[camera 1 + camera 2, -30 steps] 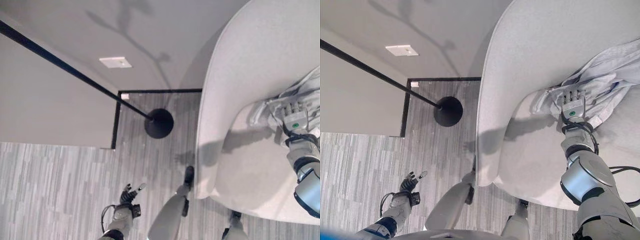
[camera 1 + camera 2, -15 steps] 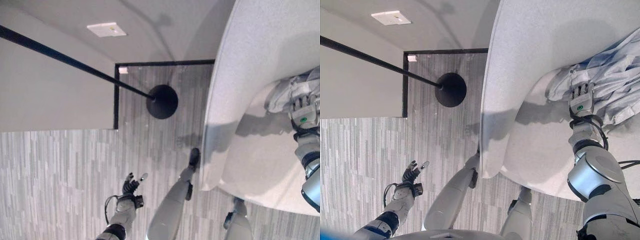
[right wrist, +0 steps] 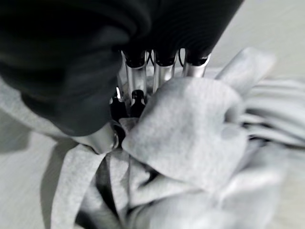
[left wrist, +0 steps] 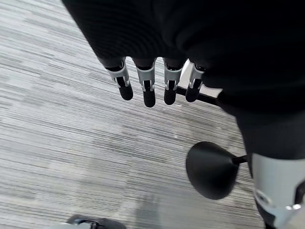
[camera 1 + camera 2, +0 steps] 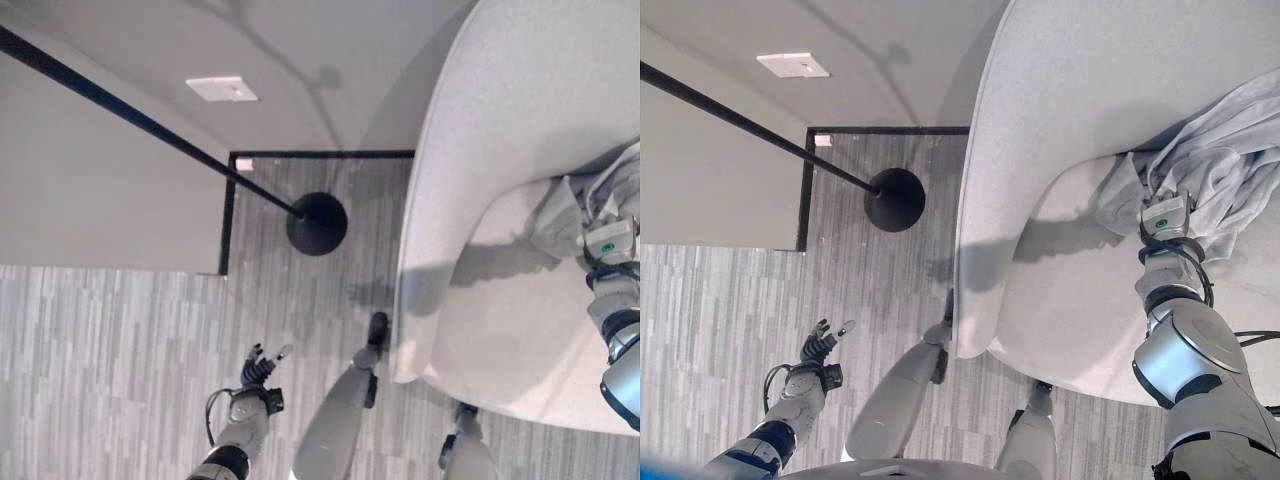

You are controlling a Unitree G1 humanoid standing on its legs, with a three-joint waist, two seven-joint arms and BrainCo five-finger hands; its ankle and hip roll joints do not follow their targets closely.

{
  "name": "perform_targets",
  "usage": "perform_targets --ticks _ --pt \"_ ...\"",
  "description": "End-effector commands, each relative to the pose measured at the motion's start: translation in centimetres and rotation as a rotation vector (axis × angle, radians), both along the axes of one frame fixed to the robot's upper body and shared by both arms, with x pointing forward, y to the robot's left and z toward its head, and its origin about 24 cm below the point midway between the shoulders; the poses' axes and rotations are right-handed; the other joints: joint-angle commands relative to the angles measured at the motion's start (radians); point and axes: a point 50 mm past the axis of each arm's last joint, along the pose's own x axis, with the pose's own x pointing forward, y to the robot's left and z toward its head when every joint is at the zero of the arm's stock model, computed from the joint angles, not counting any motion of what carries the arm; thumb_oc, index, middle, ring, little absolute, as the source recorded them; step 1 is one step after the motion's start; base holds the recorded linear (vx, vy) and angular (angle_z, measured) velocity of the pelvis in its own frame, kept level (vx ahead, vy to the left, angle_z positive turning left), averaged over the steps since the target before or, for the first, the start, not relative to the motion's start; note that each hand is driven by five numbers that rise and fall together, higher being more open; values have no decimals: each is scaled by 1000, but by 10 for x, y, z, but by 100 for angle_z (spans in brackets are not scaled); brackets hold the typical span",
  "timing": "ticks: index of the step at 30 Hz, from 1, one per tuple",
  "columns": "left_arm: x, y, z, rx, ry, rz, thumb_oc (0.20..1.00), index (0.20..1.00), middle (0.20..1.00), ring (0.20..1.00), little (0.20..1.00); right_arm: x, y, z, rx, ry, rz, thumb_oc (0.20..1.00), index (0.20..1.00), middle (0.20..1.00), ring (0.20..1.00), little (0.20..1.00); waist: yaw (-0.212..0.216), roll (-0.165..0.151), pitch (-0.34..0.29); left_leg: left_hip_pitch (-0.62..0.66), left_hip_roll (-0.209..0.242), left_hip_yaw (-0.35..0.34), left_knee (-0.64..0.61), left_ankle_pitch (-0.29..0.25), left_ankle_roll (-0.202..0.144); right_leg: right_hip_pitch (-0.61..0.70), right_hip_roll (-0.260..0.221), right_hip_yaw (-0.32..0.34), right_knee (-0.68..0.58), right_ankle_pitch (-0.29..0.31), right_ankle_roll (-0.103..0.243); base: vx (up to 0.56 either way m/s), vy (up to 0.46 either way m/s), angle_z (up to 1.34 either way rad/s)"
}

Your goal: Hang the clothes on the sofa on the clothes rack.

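Observation:
A light grey garment point(image 5: 1230, 150) lies bunched on the seat of the pale grey sofa point(image 5: 1060, 90), against its backrest at the right. My right hand point(image 5: 1165, 215) is on the garment's near edge. In the right wrist view its fingers point(image 3: 162, 71) curl into the cloth point(image 3: 190, 129), and a fold is gathered over them against the thumb. The clothes rack is a black pole point(image 5: 150, 130) slanting down to a round black base point(image 5: 317, 223) on the floor left of the sofa. My left hand point(image 5: 258, 372) hangs low over the floor, fingers point(image 4: 147, 90) straight and holding nothing.
Striped grey carpet point(image 5: 120, 350) covers the floor between the rack base and me. A pale wall point(image 5: 100, 200) with a white plate point(image 5: 221, 89) stands behind the rack. A black strip point(image 5: 228, 220) edges the floor there. The sofa's curved side point(image 5: 415, 290) is close to the rack base.
My right hand's fingers, spread on the cloth before, have closed into it, and the garment has bunched up round the hand. The view has shifted. The left hand has stayed put.

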Motion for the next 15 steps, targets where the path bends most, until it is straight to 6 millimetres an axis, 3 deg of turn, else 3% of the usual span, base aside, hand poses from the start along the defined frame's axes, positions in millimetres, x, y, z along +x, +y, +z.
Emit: perform_targets --ticks 1,7,15 --pt "-10 32 4 98 17 58 1000 1000 1000 1000 1000 -1 -14 28 -35 -125 -46 200 200 200 200 200 12 -51 -10 -106 -32 -7 164 -184 18 -11 -5 19 -39 126 -51 -17 -57 -6" --pt "-14 37 4 102 26 100 1000 1000 1000 1000 1000 11 5 46 130 -373 53 200 200 200 200 200 -21 -82 -41 2 3 -20 97 -166 17 41 22 22 -39 113 -64 -13 -61 -12" --pt "-3 26 12 146 -8 10 1000 1000 1000 1000 1000 24 46 87 378 -725 299 200 200 200 200 200 -79 -127 -108 181 59 -28 -12 -129 11 145 60 17 -39 87 -85 9 -73 -5"
